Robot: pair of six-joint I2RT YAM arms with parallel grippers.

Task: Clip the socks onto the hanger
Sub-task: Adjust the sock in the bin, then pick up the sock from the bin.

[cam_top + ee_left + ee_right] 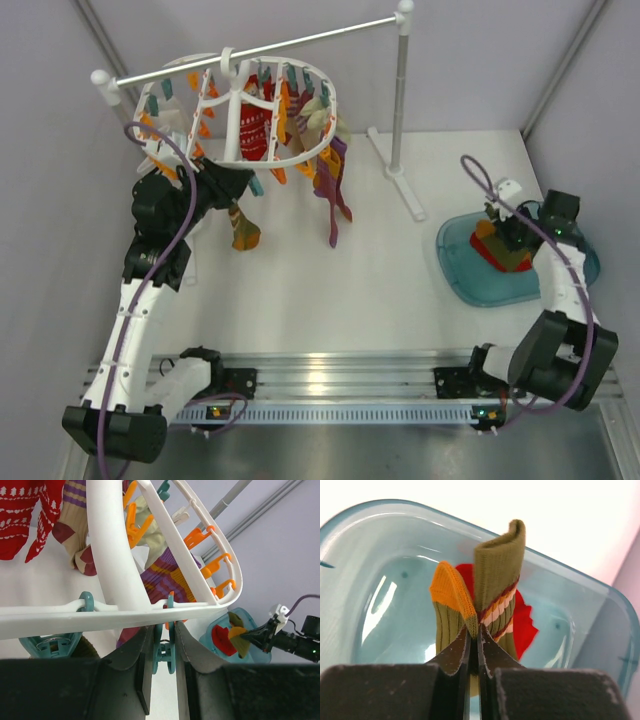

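Only the left wrist view shows the left gripper point(162, 630) clamped on a teal clip point(163, 656) under the hanger point(115, 617) rim. The right wrist view shows the right gripper point(474, 635) pinched shut on a striped sock point(497, 580) above a teal tub point(380, 545). White table point(330, 290), grey walls point(480, 60).

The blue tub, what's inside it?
Inside the tub: a green and orange striped sock pinched in the right gripper, with a red cloth behind it. They cover part of the floor, so anything under them is hidden.
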